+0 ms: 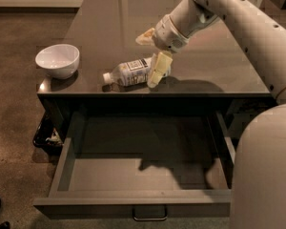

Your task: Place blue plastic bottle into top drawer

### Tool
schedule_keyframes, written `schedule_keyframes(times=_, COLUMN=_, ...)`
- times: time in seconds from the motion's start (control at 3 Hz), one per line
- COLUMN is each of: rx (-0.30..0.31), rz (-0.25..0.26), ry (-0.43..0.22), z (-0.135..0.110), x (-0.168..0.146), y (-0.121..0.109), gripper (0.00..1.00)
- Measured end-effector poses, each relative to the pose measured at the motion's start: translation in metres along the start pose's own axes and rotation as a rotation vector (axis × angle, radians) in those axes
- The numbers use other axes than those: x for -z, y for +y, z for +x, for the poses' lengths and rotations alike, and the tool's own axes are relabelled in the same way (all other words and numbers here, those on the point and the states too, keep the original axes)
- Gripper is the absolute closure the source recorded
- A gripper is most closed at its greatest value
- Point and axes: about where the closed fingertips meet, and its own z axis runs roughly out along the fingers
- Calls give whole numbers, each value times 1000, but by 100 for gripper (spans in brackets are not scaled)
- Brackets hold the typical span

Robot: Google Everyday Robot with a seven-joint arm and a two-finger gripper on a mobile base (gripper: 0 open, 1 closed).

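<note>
Nearest, the wide shallow dark grey top drawer (pixel 95 208) stands pulled fully out, its small metal bar handle (pixel 150 215) at six o'clock, with only the arm's shadow on its floor. The robot's rounded white body (pixel 267 175) fills the four o'clock corner. Above the drawer, on the dark glossy rectangular table (pixel 109 23), the small clear blue plastic bottle (pixel 131 72) lies on its side near the front edge, white cap toward nine o'clock. The cream two-finger gripper (pixel 148 61) sits at the bottle's three o'clock end with its fingers spread apart, one finger (pixel 158 69) crossing in front of the bottle's base, the other lifted behind. A round white bowl (pixel 58 59) rests well apart at nine o'clock.
</note>
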Motion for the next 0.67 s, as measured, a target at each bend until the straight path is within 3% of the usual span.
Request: schedule_keyframes(times=0.67, rx=0, rz=-1, ry=0, z=0, x=0, y=0, gripper=42)
